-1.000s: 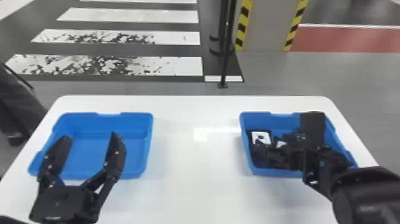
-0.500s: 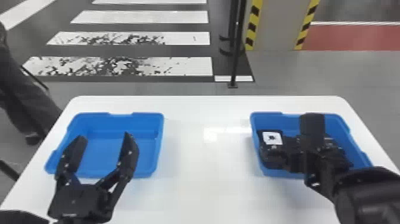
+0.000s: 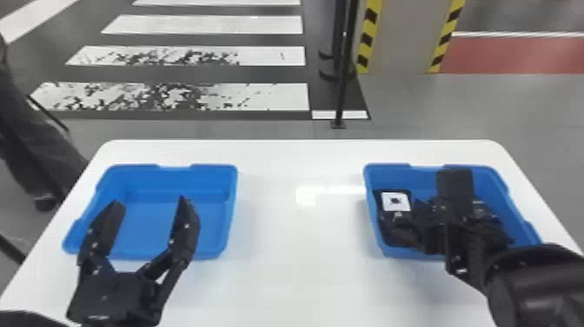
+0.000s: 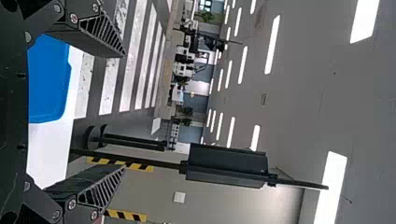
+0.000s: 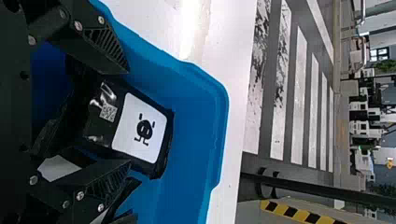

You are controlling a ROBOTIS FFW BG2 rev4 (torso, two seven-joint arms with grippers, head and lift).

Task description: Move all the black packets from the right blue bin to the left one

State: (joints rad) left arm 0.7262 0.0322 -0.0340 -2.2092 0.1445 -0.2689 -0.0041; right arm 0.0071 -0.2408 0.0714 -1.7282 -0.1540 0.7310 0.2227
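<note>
In the head view, my left gripper (image 3: 150, 202) stands open over the near part of the left blue bin (image 3: 174, 226); its fingers frame the left wrist view too, with nothing between them at left gripper (image 4: 125, 111). My right gripper (image 3: 406, 222) is down inside the right blue bin (image 3: 517, 195), at its left side. A black packet (image 3: 379, 196) with a white label lies there. From the right wrist, the right gripper (image 5: 129, 117) is open, one finger on each side of that packet (image 5: 142, 130). More black packets (image 5: 53, 126) lie partly hidden beneath and beside the fingers.
The white table (image 3: 295, 243) separates the two bins. The right bin's rim (image 5: 224, 116) runs close around the right gripper. A dark pole (image 3: 343, 87) stands on the floor behind the table.
The head view's scene has shifted rightward. Around the packet, the right gripper has changed its pose slightly, and the white label it partly covered now shows whole. The left gripper keeps its place over its bin.
</note>
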